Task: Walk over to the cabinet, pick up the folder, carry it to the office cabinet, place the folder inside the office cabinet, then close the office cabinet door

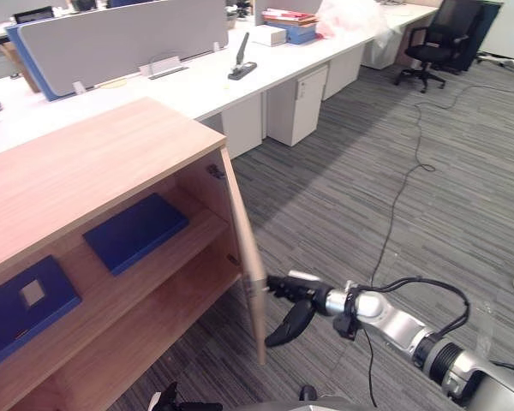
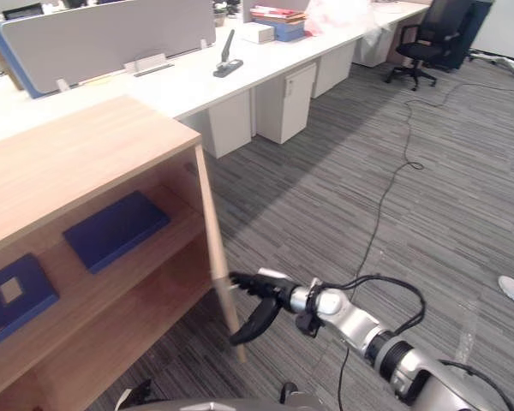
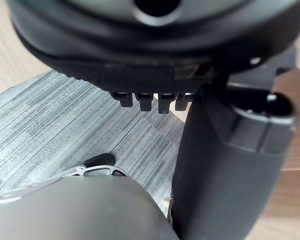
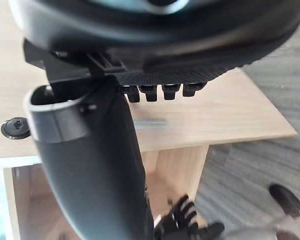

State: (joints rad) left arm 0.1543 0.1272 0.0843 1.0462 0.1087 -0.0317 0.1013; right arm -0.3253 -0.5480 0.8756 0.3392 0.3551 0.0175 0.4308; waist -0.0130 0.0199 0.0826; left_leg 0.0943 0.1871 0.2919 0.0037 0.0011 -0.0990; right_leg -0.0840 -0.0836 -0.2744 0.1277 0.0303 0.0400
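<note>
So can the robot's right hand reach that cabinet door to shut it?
Probably yes: the right hand is right at the open door's free edge, fingers straight, with nothing between them.

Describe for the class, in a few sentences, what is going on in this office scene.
The robot is working at a wooden cabinet whose door stands open. Its right robot hand reaches to the door's free edge, fingers straight against it and thumb hanging below. Inside, a blue folder lies on the upper shelf, with a second blue folder beside it. The door is not yet closed. The left robot hand hangs low over the carpet.
</note>
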